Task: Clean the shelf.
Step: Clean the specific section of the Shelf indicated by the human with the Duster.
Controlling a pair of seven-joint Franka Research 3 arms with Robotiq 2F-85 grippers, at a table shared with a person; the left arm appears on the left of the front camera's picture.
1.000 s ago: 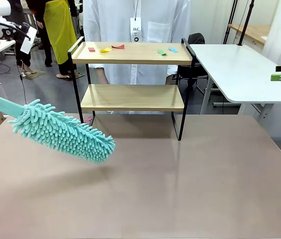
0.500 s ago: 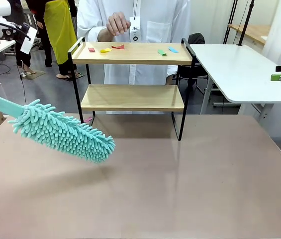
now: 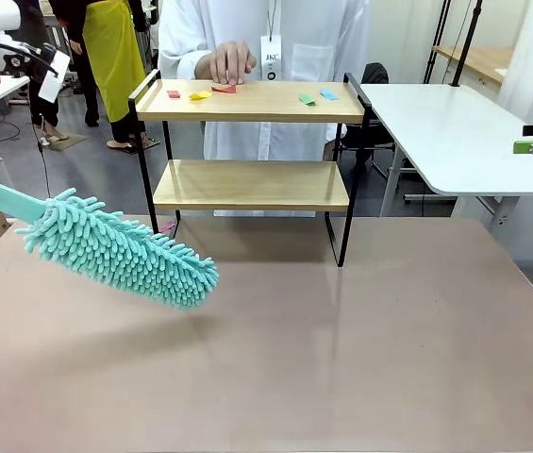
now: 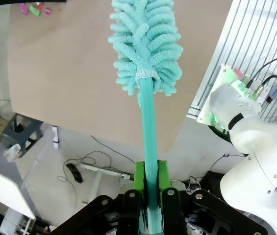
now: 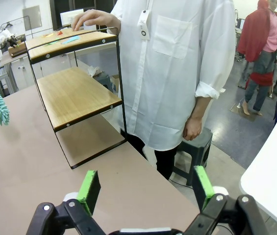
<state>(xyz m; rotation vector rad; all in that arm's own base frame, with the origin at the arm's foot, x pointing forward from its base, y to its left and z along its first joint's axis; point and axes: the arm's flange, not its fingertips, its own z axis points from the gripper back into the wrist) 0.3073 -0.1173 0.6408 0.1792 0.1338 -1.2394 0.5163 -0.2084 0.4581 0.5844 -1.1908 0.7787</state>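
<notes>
Front view: person's hand (image 3: 225, 64) on shelf (image 3: 257, 102) top; left claw (image 4: 151, 169) tight on duster (image 3: 120, 250) (right claw (image 5: 146, 183) agape).

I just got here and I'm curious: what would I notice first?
The fluffy teal duster, gripped by its handle in the left gripper, hanging over the tan table at left. Behind it stands the shelf, with small coloured scraps on its top board and a person's hand resting among them.
</notes>
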